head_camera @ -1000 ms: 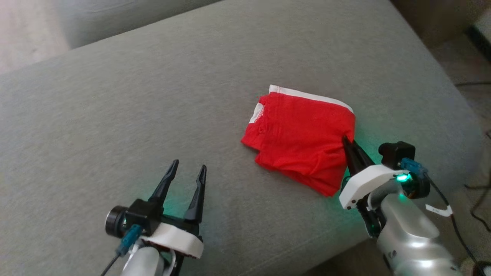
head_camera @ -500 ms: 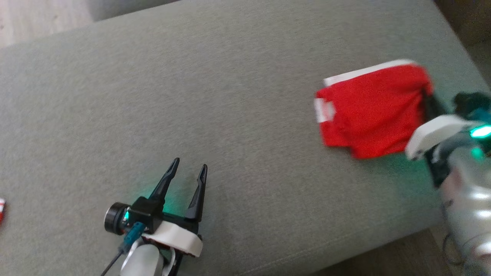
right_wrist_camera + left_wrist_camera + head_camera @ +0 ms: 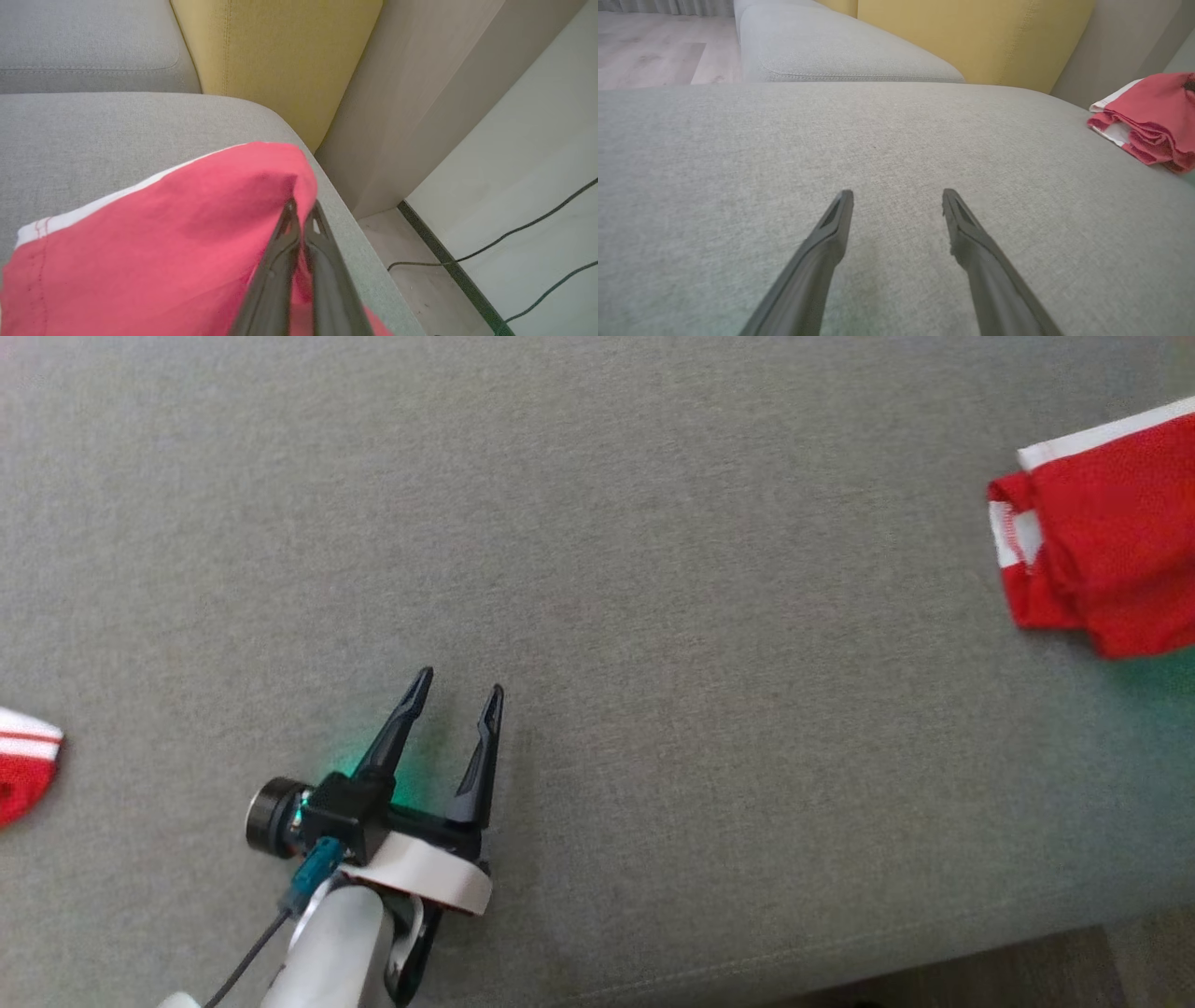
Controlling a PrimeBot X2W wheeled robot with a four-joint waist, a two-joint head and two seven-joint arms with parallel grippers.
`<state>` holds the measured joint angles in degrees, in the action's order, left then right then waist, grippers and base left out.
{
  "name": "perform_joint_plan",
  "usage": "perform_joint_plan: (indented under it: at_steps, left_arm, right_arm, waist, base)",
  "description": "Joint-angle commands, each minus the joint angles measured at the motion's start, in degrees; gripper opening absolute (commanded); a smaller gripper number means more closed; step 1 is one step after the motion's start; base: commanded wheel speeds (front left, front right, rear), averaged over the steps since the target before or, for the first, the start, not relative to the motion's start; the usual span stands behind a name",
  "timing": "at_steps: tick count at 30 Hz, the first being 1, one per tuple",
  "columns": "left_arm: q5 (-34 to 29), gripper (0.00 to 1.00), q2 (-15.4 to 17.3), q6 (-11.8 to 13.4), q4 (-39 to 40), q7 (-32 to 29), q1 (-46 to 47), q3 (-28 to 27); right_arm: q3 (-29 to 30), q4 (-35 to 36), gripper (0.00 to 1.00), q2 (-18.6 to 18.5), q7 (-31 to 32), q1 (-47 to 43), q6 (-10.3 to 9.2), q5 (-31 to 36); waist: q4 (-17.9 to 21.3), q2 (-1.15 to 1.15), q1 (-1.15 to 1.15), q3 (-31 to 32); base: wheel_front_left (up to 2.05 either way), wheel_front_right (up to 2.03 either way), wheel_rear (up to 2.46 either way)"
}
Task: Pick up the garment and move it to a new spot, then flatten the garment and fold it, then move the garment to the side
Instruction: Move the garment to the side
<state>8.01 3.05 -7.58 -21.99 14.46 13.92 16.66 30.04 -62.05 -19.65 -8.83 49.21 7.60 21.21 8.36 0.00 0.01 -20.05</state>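
Garment point(image 3: 163, 224) folded, pinched tight in your right gripper point(image 3: 302, 205) so you can slide it aside; left gripper point(image 3: 461, 683) spread, empty.

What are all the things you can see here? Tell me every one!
seat cushion: one, grey, under everything, the nearest and widest
second cushion: one, grey, behind the seat cushion
back cushion: one, yellow, behind the seat cushion's far right corner
folded garment: one, red with white trim, at the seat cushion's right edge
other cloth: one, red and white, at the head view's left edge, cut off
floor: pale wood, far left beyond the cushions
cables: two, black, on the floor to the right of the sofa
left gripper: one, dark fingers, open, over bare cushion
right gripper: one, dark fingers, shut on the folded garment's edge
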Motion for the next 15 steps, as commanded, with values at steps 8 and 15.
perform_joint_plan:
  at_steps: [8,15]
  left_arm:
    - [0.71,1.00,0.70,0.09,1.43,0.54,1.20,-3.61]
    - [0.99,1.00,0.23,0.09,0.97,0.54,0.09,-8.21]
  right_arm:
    - [6.78,4.77,1.00,3.85,-4.15,4.33,-0.11,8.04]
    - [0.46,2.33,1.00,8.75,-6.13,5.59,-0.11,3.37]
  waist:
    - [-0.33,0.00,-0.01,-0.17]
    - [-2.31,0.00,-0.01,3.18]
  base:
    - [0.00,0.00,0.00]
    - [0.00,0.00,0.00]
